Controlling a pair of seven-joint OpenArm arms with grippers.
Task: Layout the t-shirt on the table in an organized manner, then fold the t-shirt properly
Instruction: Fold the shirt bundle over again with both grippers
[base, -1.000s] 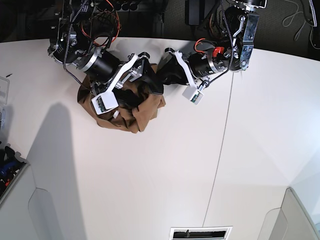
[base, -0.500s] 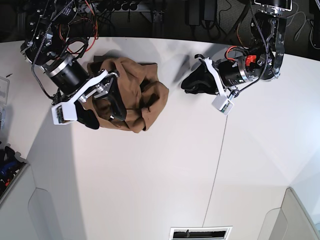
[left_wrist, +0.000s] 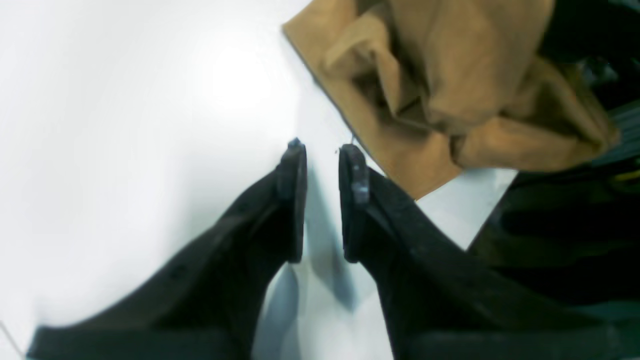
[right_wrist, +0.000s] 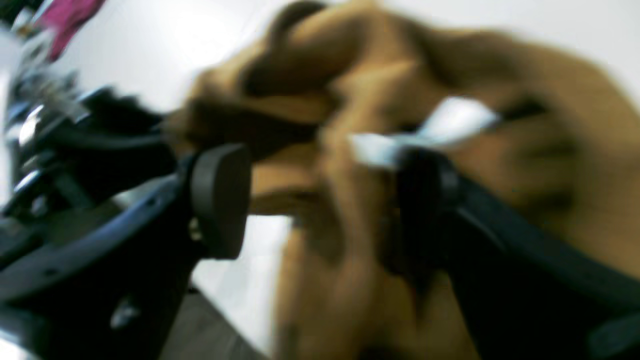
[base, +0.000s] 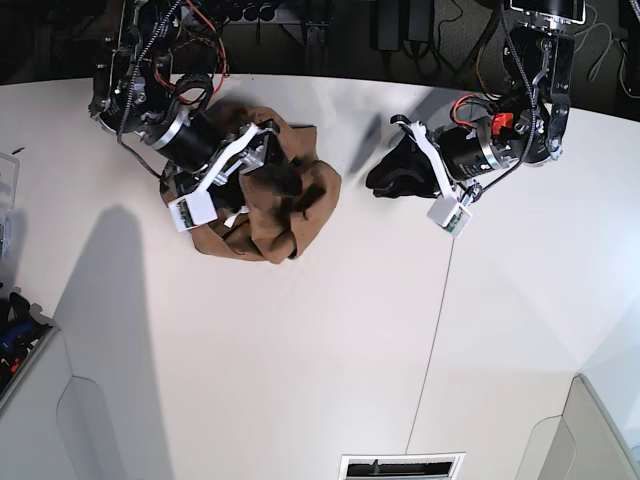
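Note:
The tan-brown t-shirt (base: 262, 215) lies crumpled in a heap on the white table (base: 300, 350), toward its far left. My right gripper (base: 288, 190) is over the heap, open wide. In the blurred right wrist view its fingers (right_wrist: 220, 200) straddle a raised fold of the t-shirt (right_wrist: 350, 240), beside the white neck tag (right_wrist: 435, 125). My left gripper (base: 375, 180) hovers over bare table just right of the shirt. In the left wrist view the left gripper (left_wrist: 322, 150) is open by a narrow gap with nothing in it, and the t-shirt (left_wrist: 450, 85) edge is close at upper right.
A thin dark seam (base: 440, 300) runs across the table right of the middle. A bin with small items (base: 15, 340) sits at the left edge and a vent slot (base: 400, 466) at the front edge. Cables and dark gear lie beyond the far edge.
My right gripper rose and shifted left, then came back lower over the heap. My left gripper drew back right, off the shirt. The heap has bunched differently.

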